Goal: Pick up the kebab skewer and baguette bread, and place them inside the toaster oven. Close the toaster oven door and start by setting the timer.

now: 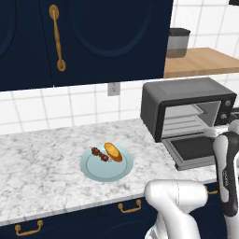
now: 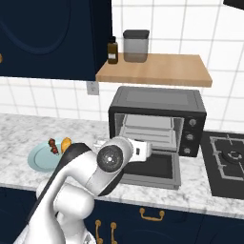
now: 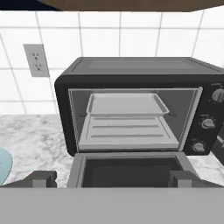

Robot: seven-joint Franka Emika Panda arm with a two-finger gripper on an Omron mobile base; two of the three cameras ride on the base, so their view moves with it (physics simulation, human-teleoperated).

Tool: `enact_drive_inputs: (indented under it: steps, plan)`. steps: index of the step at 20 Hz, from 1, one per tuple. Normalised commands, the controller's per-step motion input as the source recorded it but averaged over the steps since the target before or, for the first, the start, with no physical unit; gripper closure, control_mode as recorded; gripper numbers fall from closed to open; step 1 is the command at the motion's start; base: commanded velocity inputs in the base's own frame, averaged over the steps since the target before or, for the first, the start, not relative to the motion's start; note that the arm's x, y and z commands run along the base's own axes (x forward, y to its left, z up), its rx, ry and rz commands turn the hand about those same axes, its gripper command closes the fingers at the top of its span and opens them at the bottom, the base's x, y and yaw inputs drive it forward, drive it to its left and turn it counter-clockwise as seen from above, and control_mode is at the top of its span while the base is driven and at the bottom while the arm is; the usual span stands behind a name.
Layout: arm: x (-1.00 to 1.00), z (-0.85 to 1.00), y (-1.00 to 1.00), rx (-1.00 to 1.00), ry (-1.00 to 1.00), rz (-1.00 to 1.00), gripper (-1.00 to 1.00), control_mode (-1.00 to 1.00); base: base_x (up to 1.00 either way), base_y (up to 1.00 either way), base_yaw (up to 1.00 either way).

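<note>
Kebab skewer (image 1: 99,154): short stick of dark red-brown meat chunks, lying on a pale blue round plate (image 1: 93,172), left of the loaf and just beside it; whether they touch cannot be told. Seen small on the same plate in the right base view (image 2: 53,146).

Baguette bread (image 1: 113,151): small golden-brown oval loaf, lying on the plate at its rear right part, angled.

Plate: rests on the white-grey marbled counter (image 1: 42,163), left of the oven and apart from it.

Toaster oven (image 3: 135,74): dark grey box against the tiled wall, cavity showing a flat tray (image 3: 127,105) on an upper level and a wire rack (image 3: 129,132) below it. Three knobs (image 3: 207,123) in a column at its right front.

Toaster oven door (image 3: 131,168): dropped down flat, dark glass facing up, reaching toward the counter edge.

Gripper (image 3: 112,178): directly before the lowered door, facing the cavity; the two dark tips stand wide apart at either side of the door, nothing between them.

Surroundings: wall outlet (image 3: 36,60) left of the oven; wooden shelf (image 2: 155,70) above it bearing a brown bottle (image 2: 113,51) and a grey lidded canister (image 2: 136,46); navy upper cabinet (image 1: 84,37) with a brass handle; gas hob (image 2: 226,159) to the oven's right.
</note>
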Motion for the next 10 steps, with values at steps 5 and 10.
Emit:
enact_drive_inputs:
  steps: [5, 10]
  plan:
    - [0.77, -0.03, -0.09, 0.00, -0.01, 0.00, -1.00, -1.00, 0.00, 0.00, 0.00]
    - [0.64, -0.01, -0.39, 0.00, 0.00, 0.00, -1.00, -1.00, 0.00, 0.00, 0.00]
